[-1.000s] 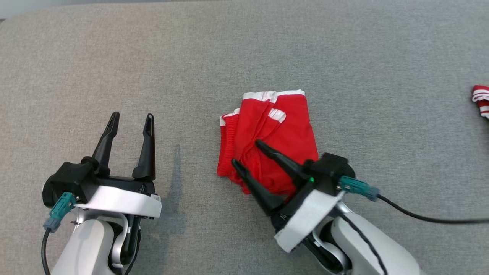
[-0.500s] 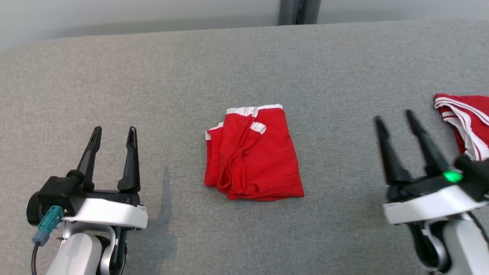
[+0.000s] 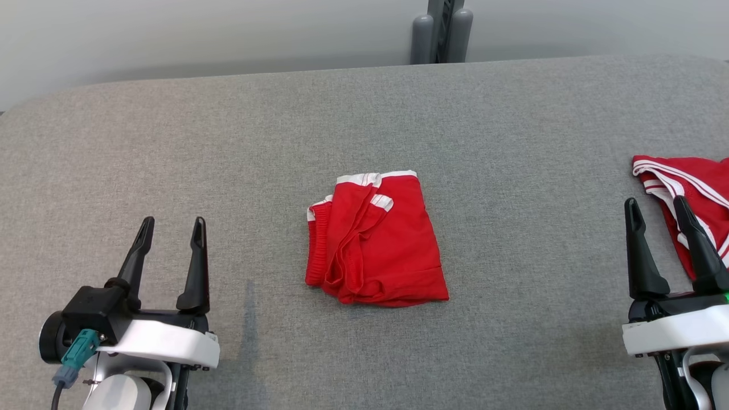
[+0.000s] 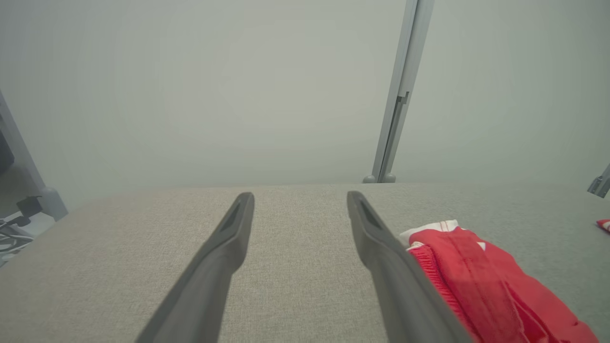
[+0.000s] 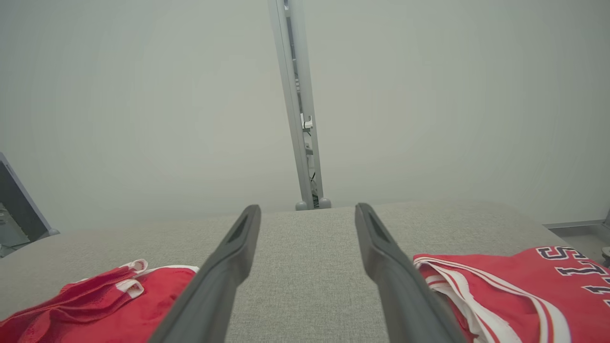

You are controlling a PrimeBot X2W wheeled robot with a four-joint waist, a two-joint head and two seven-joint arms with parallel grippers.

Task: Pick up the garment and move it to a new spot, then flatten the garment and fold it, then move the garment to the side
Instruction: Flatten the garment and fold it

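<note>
My left gripper (image 3: 173,221) and my right gripper (image 3: 654,200) both stand with fingers spread wide and nothing between them. Each hovers low over the grey padded table (image 3: 228,142), pointing toward its far edge.

The garment (image 3: 376,239) lies between the two grippers, well apart from both, to the right of my left fingers and to the left of my right ones. It is a compact red packet with white trim at the far end and its layers stacked, so I judge the flattening and folding done. The edges nearest my left gripper look a little bunched, not crisp. What seems left is the last move to the side, since the packet sits about midway between my grippers. I cannot tell whether this spot already counts as its place.

A striped jersey (image 3: 695,182), red with white bands and dark lettering, lies just beyond and to the right of my right fingertips. That side is therefore taken, while the cloth-covered surface around my left gripper is bare. A grey post (image 3: 441,31) rises past the far edge, against a pale wall (image 3: 171,34). Nothing lies between either gripper and the garment.
</note>
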